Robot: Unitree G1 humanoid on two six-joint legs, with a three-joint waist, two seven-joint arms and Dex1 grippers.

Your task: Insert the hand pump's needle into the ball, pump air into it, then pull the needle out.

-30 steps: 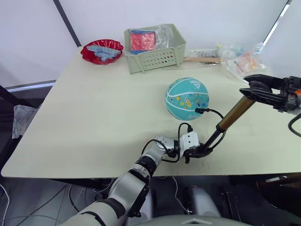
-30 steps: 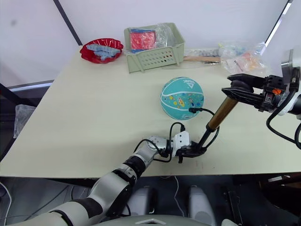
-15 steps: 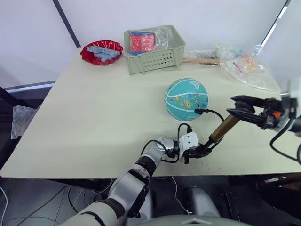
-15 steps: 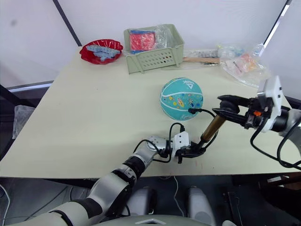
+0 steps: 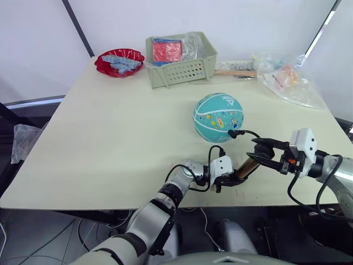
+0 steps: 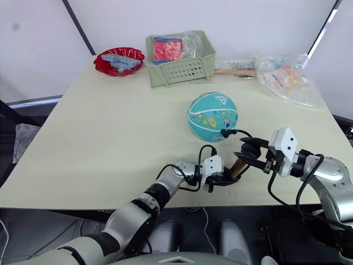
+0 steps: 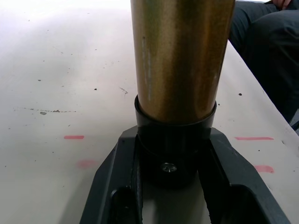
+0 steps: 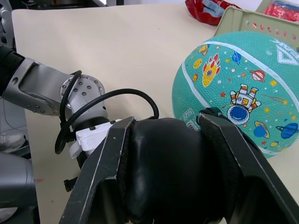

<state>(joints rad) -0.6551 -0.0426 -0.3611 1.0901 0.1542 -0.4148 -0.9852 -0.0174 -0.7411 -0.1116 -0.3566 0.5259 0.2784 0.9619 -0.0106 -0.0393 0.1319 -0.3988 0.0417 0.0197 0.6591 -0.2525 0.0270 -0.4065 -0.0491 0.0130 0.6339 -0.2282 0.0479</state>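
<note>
The teal ball (image 5: 218,116) rests mid-table. The hand pump (image 5: 246,167) leans low in front of it, a short stretch of bronze barrel (image 7: 182,60) showing. My left gripper (image 5: 230,178) is shut on the pump's black end cap (image 7: 172,156), pinning it to the table near the front edge. My right gripper (image 5: 262,150) is shut on the black T-handle (image 8: 163,163), close above the barrel. The thin black hose (image 5: 249,132) loops from the pump to the needle fitting (image 5: 231,133), which sits against the ball's near side; the pin itself is hidden.
At the back stand a green basket (image 5: 182,72) with red packets, a red bowl (image 5: 119,61) to its left, a wooden-handled tool (image 5: 234,72) and crinkled plastic bags (image 5: 287,80) at the back right. Red marks (image 7: 74,137) dot the table by the front edge.
My right gripper has come down and left with the T-handle, towards my left gripper, so much less of the bronze barrel shows. Ball and left gripper have stayed put.
</note>
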